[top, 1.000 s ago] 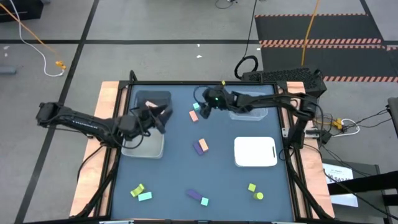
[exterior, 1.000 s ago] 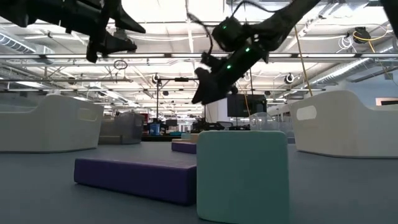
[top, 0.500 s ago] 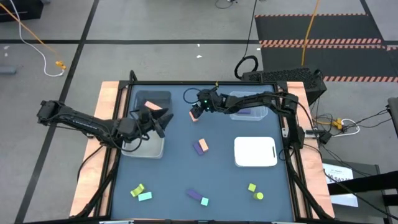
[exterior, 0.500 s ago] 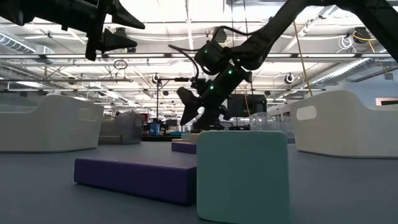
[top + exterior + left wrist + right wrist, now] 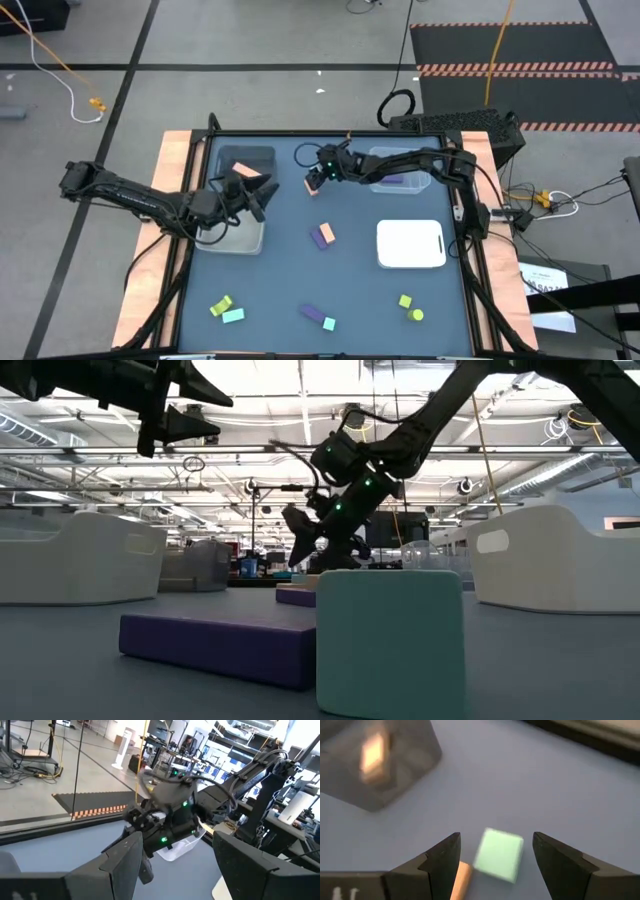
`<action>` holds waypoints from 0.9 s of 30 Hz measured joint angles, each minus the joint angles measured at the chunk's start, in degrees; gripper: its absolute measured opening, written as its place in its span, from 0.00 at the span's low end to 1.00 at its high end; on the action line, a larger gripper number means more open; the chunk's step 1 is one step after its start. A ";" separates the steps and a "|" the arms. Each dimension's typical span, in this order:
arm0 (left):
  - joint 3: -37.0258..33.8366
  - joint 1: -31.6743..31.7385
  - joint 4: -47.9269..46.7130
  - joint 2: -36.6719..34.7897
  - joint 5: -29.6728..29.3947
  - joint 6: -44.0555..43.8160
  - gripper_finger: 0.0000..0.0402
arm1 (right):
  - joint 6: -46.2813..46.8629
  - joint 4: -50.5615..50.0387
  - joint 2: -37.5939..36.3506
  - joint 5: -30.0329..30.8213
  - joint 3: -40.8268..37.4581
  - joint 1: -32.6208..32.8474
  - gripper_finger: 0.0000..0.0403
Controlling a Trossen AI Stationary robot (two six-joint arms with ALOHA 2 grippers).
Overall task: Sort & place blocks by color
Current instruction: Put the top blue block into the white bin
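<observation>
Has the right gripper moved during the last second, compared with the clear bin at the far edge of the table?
Yes. The right gripper moved away from the clear bin toward the dark grey bin, and now hangs open over a teal block.

Light teal block [image 5: 498, 855], salmon-orange bar [image 5: 460, 881]

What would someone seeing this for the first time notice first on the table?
Most striking is the right end effector, open and poised over a small light teal cube with a salmon-orange bar beside it, near the table's far middle. The left end effector hovers open by the dark grey rectangular bin, which holds a salmon-orange block. Other small coloured blocks lie scattered toward the near edge.
</observation>
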 joint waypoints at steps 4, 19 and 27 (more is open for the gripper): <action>0.00 0.00 -0.20 0.01 0.00 -0.01 0.61 | -0.04 0.91 1.94 0.46 0.59 0.25 0.60; 0.00 -0.04 -0.69 0.01 0.02 -0.50 0.61 | -3.82 -3.63 3.77 0.68 2.91 0.79 0.41; 0.00 -0.02 -1.83 0.01 0.02 -0.80 0.61 | -4.29 -4.28 3.86 -0.08 2.93 0.85 0.31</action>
